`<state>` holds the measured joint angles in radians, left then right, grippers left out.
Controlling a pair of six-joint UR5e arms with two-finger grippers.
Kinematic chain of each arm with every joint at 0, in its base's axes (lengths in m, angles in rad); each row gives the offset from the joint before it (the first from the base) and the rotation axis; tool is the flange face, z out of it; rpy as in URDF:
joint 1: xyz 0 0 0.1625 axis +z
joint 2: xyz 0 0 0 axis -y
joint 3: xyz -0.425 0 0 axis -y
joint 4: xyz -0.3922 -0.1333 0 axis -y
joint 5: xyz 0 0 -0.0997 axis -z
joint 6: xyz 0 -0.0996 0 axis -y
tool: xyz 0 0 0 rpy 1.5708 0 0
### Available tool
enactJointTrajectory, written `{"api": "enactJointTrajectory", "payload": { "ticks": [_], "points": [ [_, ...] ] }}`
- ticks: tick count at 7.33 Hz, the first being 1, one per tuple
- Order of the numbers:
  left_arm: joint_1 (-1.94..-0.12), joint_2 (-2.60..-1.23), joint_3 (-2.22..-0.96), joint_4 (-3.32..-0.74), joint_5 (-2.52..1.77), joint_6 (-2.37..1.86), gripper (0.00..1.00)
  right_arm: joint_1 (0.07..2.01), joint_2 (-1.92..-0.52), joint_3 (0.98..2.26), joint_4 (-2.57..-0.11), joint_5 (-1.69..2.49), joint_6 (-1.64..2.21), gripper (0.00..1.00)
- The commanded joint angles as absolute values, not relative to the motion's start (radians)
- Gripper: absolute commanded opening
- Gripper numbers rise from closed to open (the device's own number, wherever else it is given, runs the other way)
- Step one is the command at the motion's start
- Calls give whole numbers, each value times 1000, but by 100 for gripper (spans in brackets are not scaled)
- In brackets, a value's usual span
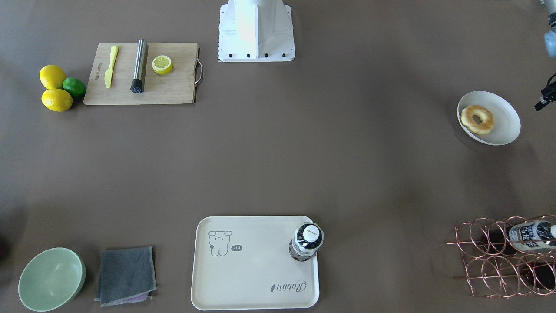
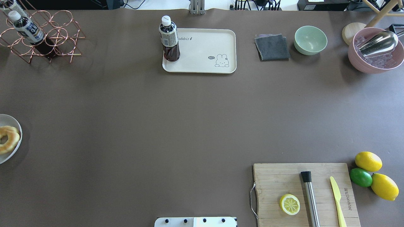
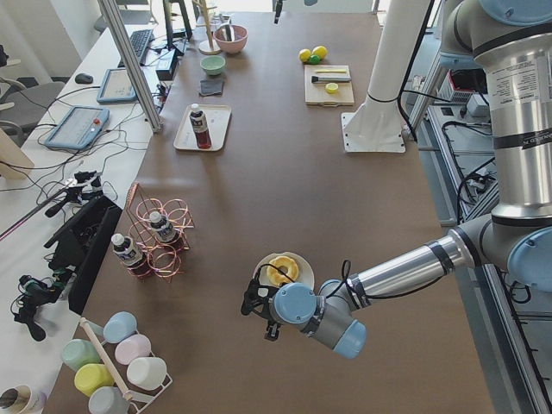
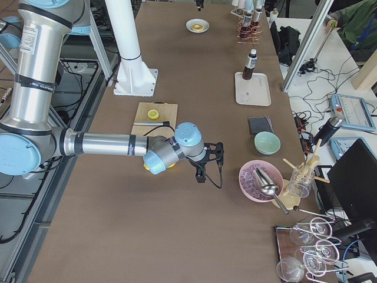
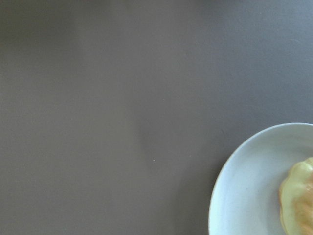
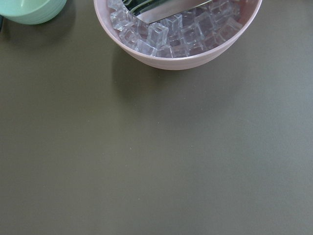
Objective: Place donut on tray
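Observation:
The donut (image 1: 477,119) is a golden ring with a pale top. It lies on a round white plate (image 1: 504,117) at the table's end on my left, and shows in the overhead view (image 2: 8,139) and at the left wrist view's corner (image 5: 299,200). The cream tray (image 1: 256,278) with a cartoon drawing and "Rabbit" script lies at the far middle (image 2: 202,47). My left gripper (image 3: 259,304) hovers beside the plate. My right gripper (image 4: 207,164) hovers near the pink bowl. Both are open.
A dark drink bottle (image 1: 306,241) stands on one corner of the tray. A copper wire rack (image 1: 508,256) holds bottles. A cutting board (image 1: 141,74) carries a lemon half, a muddler and a knife. A green bowl (image 2: 310,40), a grey cloth (image 2: 272,47) and a pink ice bowl (image 6: 181,34) stand near.

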<state>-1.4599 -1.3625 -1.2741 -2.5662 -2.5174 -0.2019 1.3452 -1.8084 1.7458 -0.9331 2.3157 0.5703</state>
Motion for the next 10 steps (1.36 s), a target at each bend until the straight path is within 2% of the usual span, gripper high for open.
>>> {"api": "enactJointTrajectory", "payload": {
  "ticks": [1,3,4,6,7,10],
  "points": [
    [-1409,-1370,-1272,-2571,-2507,-244,96,1345,-1809,1746,-933,2312,575,99],
    [-1352,-1402,-1223,-2571,-2467,-248,78,1345,-1799,1747,-933,2312,584,99],
    [-1344,-1426,-1192,-2569,-2467,-252,72,1344,-1798,1747,-933,2312,586,99],
    [-1341,-1439,-1177,-2571,-2473,-253,66,1345,-1799,1749,-933,2313,592,99],
    [-1339,-1439,-1177,-2574,-2477,-253,56,1345,-1799,1749,-933,2313,592,99],
    [-1306,-1439,-1177,-2603,-2479,-273,45,1344,-1798,1746,-933,2312,594,99]
  ]
}}
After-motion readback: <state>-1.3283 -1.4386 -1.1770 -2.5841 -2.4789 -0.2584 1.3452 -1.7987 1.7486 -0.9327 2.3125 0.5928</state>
